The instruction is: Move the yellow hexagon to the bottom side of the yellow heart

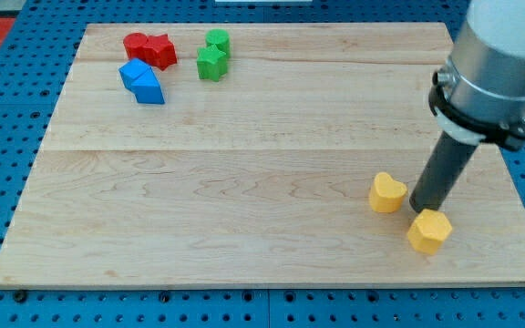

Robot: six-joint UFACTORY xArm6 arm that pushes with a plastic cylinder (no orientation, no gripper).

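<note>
The yellow hexagon (428,230) lies near the board's lower right. The yellow heart (387,193) lies just up and to the left of it, a small gap apart. My tip (422,210) stands between them, right of the heart and touching or nearly touching the hexagon's upper left edge. The dark rod rises from there to the arm's grey body at the view's upper right.
Two red blocks (150,48) sit together at the upper left, with two blue blocks (142,82) just below them. Two green blocks (214,54) sit to their right. The wooden board (244,182) lies on a blue pegboard; its right edge is close to the hexagon.
</note>
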